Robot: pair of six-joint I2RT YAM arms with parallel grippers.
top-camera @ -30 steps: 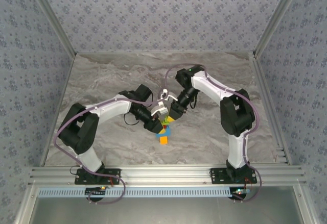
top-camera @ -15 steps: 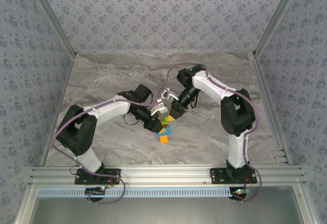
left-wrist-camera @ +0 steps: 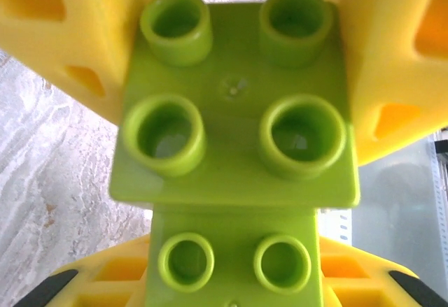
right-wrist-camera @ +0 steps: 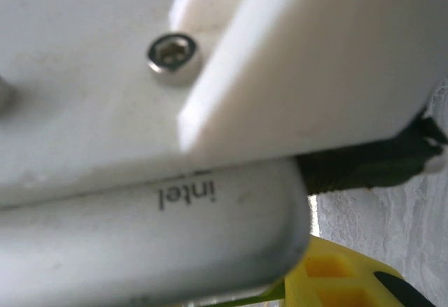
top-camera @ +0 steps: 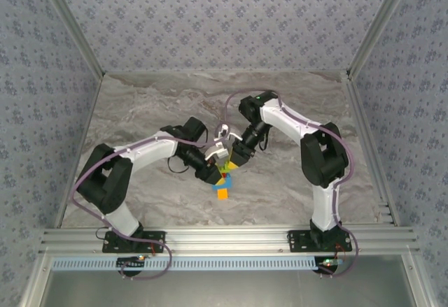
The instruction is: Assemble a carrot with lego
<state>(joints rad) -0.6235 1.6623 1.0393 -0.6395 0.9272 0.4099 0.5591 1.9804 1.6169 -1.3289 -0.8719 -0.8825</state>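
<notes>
Carrot [top-camera: 222, 183]: glossy studded stack over grey marbled table [top-camera: 140, 111], orange end nearest the bases | left gripper [top-camera: 218, 170]: yellow fingers [left-wrist-camera: 105, 282] clamped on its lime end | right gripper [top-camera: 231, 160]: clenched across square four-stud lime brick [left-wrist-camera: 234, 104]

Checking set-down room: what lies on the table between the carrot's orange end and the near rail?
Nothing: the top external view shows bare table from the orange end of the carrot to the rail.
</notes>
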